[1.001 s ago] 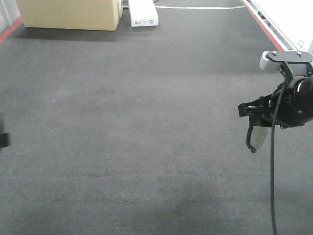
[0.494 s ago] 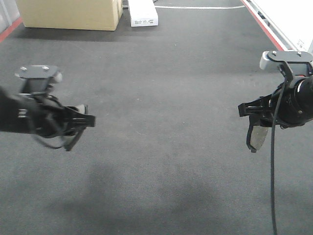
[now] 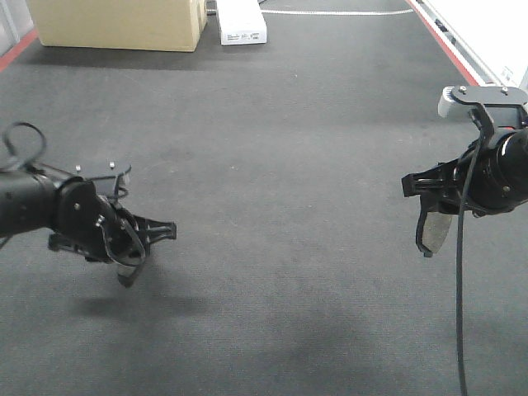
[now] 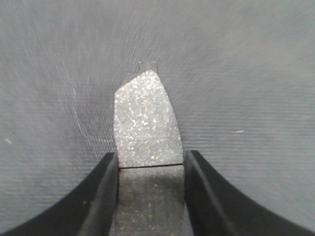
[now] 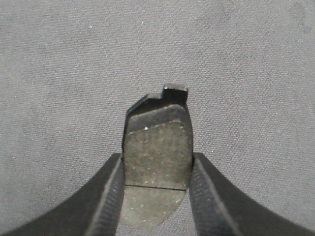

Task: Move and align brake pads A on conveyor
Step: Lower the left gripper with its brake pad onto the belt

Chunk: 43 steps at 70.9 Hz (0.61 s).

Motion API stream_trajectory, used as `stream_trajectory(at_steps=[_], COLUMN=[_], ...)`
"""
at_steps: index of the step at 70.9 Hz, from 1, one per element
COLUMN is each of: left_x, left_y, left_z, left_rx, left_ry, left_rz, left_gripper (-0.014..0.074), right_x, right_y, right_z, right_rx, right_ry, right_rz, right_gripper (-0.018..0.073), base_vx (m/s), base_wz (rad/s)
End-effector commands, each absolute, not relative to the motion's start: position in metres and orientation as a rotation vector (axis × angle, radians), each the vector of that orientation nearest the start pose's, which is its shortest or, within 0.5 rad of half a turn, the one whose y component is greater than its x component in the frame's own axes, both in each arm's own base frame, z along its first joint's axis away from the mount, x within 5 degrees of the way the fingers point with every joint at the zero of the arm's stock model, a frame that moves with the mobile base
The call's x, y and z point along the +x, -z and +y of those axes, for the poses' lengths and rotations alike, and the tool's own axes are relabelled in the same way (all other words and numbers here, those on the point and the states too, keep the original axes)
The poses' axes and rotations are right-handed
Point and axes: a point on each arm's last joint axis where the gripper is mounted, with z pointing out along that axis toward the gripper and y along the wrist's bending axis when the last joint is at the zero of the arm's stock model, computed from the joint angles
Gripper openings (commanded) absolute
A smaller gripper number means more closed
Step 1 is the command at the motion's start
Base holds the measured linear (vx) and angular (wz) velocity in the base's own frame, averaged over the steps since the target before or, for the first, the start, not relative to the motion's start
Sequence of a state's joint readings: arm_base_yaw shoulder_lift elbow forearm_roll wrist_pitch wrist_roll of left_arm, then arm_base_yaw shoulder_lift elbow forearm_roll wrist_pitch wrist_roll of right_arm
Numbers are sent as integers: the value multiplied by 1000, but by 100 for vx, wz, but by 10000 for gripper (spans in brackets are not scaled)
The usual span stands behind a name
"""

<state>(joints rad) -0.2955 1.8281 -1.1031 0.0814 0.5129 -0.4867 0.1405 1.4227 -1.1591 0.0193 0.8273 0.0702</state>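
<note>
Two brake pads A are in view, each held in the air over the conveyor (image 3: 272, 148). My left gripper (image 3: 142, 242) is shut on one pad (image 3: 126, 269), which hangs low above the belt at the left. The left wrist view shows this pad's speckled grey face (image 4: 145, 118) and cross groove clamped in my left gripper (image 4: 151, 156). Higher up at the right, my right gripper (image 3: 422, 195) is shut on the other pad (image 3: 434, 231), which hangs edge-down. The right wrist view shows that dark pad (image 5: 157, 142) in my right gripper (image 5: 157, 157).
A cardboard box (image 3: 120, 23) and a white box (image 3: 242, 22) stand at the belt's far end. Red edge strips run along the far left (image 3: 16, 51) and the right (image 3: 441, 41). A white frame (image 3: 487, 33) borders the right side.
My left arm has come in from the left edge with its pad, moving right and then lower toward the belt. The right arm and its pad have not moved.
</note>
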Motion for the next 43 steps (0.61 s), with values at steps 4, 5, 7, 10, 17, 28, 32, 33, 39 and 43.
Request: stream_trajectory(at_steps=[4,5,7,10,17,28,32,33,39,43], left_x=[355,356,356,356,356,355,355,355,355,354], left_y=[-187,-186,-185,-183,-183,-182,-182,-182,-183,-186], left_z=[-107,-107,-107,-107,-107,-106,-106,-106,-106,-106], left_rx=[-188,-188,-189,-189,-184,-184,-183,-183,-183,-183], left_ry=[205,204,202,200,196,191,190,190,191,194], left_rz=[2626,2628,2634,2638,2642,2651,2651,2651,2648,2641], left_gripper=[174,176,185,194,229,322,356,364,407,433], right_x=[292,292,292,292,292,292,292,292,292,292], right_y=[-332,-332,-332,-332,-332,-332,-332,-332,-332,-332], right_z=[42,42,42,42,42,42,42,42,42,42], right_rx=[-80,-80,-80,-80,-80,-80,-80,-80,-80,-80], right_ry=[-111,-111,-111,-111,-111,-111,-111,-111,-111,-111], right_rz=[2455,2455,2455,2455,2455,2455,2455,2455,2455,2455], right_gripper=[88,88,88,88,88,88,88,88,88,88], base_vx=[0,0,0,0,0,0,0,0,0,0], base_wz=[0,0,0,0,0,0,0,0,0,0])
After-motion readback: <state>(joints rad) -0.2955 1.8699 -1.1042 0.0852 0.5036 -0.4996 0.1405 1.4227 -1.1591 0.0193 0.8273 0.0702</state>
